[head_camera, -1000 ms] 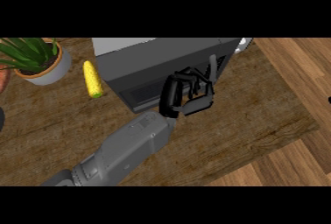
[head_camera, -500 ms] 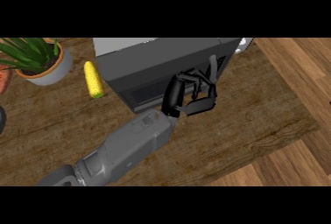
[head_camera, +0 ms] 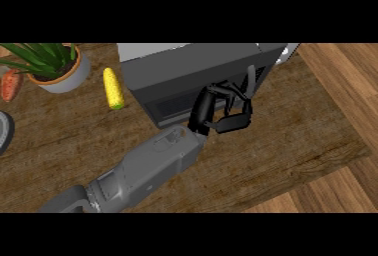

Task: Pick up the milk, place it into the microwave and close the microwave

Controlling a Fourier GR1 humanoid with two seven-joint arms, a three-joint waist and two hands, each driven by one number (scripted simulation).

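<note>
The dark grey microwave (head_camera: 192,70) stands at the back of the wooden counter (head_camera: 88,140), its front face (head_camera: 173,102) turned toward me. A thin grey strip (head_camera: 251,80) sticks out at the front's right end; I cannot tell whether the door is fully shut. My left hand (head_camera: 203,107) is up against the right part of that front, fingers (head_camera: 230,94) curled toward the strip and thumb (head_camera: 235,122) below. Nothing shows inside the hand. The milk is not visible anywhere. My right hand is out of view.
A yellow corn cob (head_camera: 112,89) lies left of the microwave. Further left are a potted plant (head_camera: 48,67) and an orange vegetable (head_camera: 10,85). A plate's rim (head_camera: 4,132) shows at the left edge. The counter ends at the right, with wooden floor (head_camera: 343,90) beyond.
My left hand has stayed in roughly the same place on the microwave's front. A brownish patch seen between its fingers a second ago no longer shows.
</note>
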